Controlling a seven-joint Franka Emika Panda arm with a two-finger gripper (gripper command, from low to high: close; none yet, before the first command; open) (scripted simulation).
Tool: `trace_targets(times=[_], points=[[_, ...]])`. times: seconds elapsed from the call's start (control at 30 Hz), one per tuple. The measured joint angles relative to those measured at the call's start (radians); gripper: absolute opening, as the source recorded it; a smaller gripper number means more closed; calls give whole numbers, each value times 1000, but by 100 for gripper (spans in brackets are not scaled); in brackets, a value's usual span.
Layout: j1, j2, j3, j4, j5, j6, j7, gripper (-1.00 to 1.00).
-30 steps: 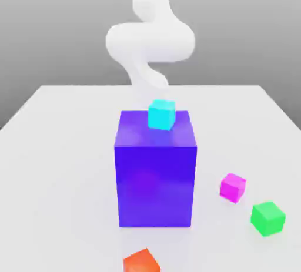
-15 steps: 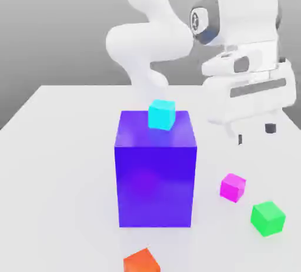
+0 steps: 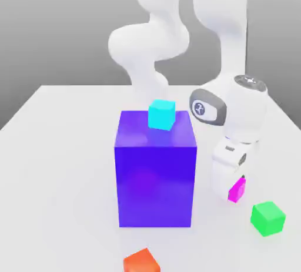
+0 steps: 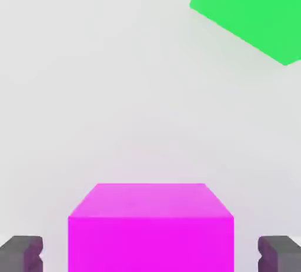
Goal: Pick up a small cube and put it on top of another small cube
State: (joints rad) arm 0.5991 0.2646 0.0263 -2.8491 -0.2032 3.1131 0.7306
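From the exterior view, I see a smooth white arm with rounded links and dark grey trim, its gripper down low at the magenta cube. That cube is flat-sided and plain, sitting on the pale, even tabletop toward the exterior view's right, partly hidden by the white hand. The green cube rests nearer and farther to the right, its faces evenly coloured and its edges crisp. To the left of the hand stands the big blue-violet block, with a faint sheen on its front; it rises close beside the arm's working space. The cyan cube appears against the block's top. Near the front edge of the view is the orange cube, partly cut off.

Half a second ago the hand hung well above the magenta cube; now it's down around it. The other cubes and the block haven't moved.

In the hand view, the gripper is open, its dark fingertips on opposite sides of the magenta cube, with a gap at each side, so it isn't gripping yet. The green cube lies apart from it on the pale surface.
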Motion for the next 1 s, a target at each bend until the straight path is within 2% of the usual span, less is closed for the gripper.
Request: trace_targets(times=[0.1, 0.2, 0.3, 0.4, 0.73, 0.87, 0.9, 1.0], points=[[9, 12, -10, 2, -5, 9, 5, -100], [-38, -55, 41, -11, 14, -45, -11, -100], [-82, -158, 110, -32, 107, -127, -80, -100], [-73, -254, 127, -40, 190, -214, -139, -100], [-118, -185, 108, 286, 181, -471, -101, -100], [-109, -61, 91, 319, 143, -382, -70, -100], [-104, -25, 84, 322, 132, -349, -62, 100], [-104, -25, 84, 322, 132, -349, -62, 100]])
